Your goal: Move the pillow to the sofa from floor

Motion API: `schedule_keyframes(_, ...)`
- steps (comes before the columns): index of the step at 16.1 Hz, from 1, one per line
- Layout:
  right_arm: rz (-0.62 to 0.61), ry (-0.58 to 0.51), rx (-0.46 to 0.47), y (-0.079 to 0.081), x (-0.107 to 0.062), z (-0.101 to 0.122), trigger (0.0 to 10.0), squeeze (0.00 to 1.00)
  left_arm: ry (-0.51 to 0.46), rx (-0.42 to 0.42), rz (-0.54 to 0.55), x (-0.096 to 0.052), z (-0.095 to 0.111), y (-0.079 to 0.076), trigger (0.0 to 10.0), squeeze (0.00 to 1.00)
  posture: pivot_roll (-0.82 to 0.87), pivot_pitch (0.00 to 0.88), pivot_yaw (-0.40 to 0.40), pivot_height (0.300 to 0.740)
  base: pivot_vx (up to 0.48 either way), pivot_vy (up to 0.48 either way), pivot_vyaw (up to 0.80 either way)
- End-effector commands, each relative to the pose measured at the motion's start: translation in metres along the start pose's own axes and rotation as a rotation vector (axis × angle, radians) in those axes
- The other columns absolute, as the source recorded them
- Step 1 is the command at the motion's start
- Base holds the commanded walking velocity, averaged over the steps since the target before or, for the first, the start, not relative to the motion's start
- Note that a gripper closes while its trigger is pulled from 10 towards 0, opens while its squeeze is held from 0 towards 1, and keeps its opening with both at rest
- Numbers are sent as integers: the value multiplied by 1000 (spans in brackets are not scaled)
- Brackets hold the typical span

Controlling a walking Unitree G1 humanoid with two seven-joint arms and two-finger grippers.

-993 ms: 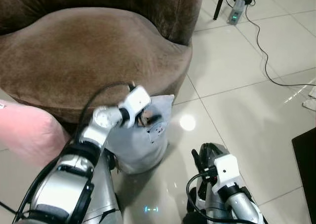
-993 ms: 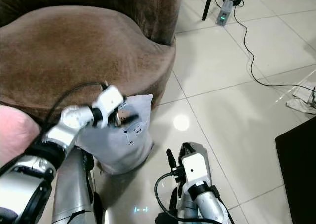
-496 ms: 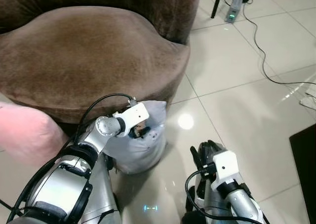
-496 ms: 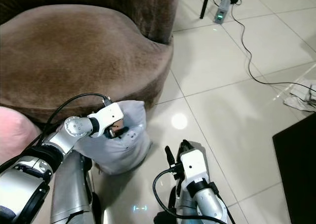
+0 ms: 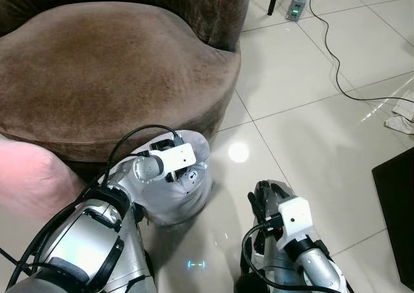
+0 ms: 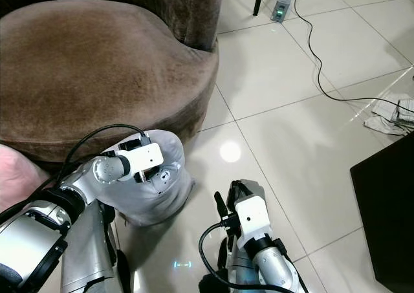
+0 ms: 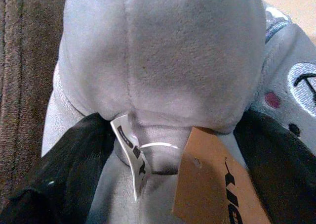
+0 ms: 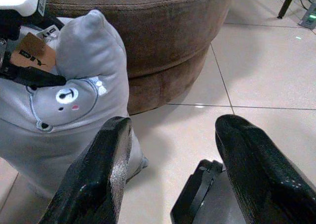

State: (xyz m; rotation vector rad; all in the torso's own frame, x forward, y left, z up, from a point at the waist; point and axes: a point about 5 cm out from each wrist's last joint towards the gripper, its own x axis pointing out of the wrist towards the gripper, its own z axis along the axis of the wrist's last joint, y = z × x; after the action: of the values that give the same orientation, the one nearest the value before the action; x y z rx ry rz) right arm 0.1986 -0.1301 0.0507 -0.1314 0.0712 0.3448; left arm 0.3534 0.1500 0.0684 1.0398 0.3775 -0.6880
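Left gripper pinching top fold of grey bear pillow
Pillow on floor tiles against brown sofa base; lift straight up past seat edge, grip deep past paper tag; right gripper spread wide, idle

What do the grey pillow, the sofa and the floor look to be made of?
Grey pillow: soft short-pile plush, matte, with a stitched seam and embroidered bear face; it dents where the left tool pinches it.
Sofa: brown suede-like or velour fabric, matte, with brushed shading.
Floor: glossy tile, likely ceramic, with grout lines and a lamp reflection.
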Motion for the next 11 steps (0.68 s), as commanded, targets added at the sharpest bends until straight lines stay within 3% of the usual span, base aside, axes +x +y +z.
schedule_keyframes(1,8,25,-5,1,-4,-2,10000,0,119,-6,-59,-3,-26,-21,10000,0,-53,285,-57,439,0,0,0)
schedule_keyframes(4,7,23,-8,-1,-4,-1,10000,0,122,-61,-9,-2,-27,-21,10000,0,-58,287,-63,439,0,0,0)
schedule_keyframes(7,7,27,-10,-1,-6,0,10000,0,134,-114,-27,-1,-29,-27,10000,0,-62,297,-61,439,0,0,0)
schedule_keyframes(8,3,30,-6,0,-7,0,10000,0,127,-133,-68,-1,-29,-34,0,0,-70,312,-53,439,0,0,0)
schedule_keyframes(10,-11,32,5,4,-11,1,10000,0,185,-115,-29,-2,-37,-39,0,0,-80,338,-36,439,0,0,0)
schedule_keyframes(11,-23,34,13,5,-13,1,10000,0,217,-196,-22,-3,-42,-43,0,0,-85,346,-29,439,0,0,0)
